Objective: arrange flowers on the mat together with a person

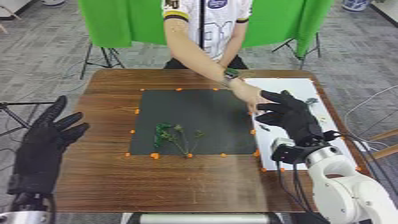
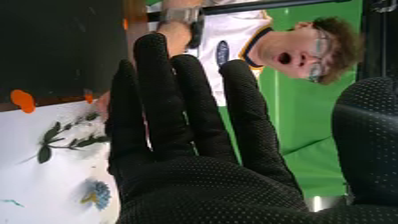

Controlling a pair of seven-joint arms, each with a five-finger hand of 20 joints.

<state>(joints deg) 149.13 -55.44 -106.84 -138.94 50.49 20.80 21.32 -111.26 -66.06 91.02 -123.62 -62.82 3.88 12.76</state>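
Note:
In the head view my right hand (image 1: 291, 119) is over the white sheet (image 1: 333, 131), close beside the person's hand (image 1: 251, 95) at the dark mat's right edge. Its fingers stand straight in the right wrist view, where the right hand (image 2: 209, 185) holds nothing. A leafy sprig (image 2: 62, 142) and a blue flower (image 2: 99, 194) lie on white in that view. Green sprigs (image 1: 180, 136) lie on the lower part of the dark mat (image 1: 191, 107). My left hand (image 1: 49, 137) is off the table's left side, fingers extended and empty.
The brown table (image 1: 178, 187) carries both mat and sheet, with orange markers (image 1: 155, 156) around the mat. The person sits at the far edge, one arm reaching across the table toward the sheet. Black cables hang from my right wrist.

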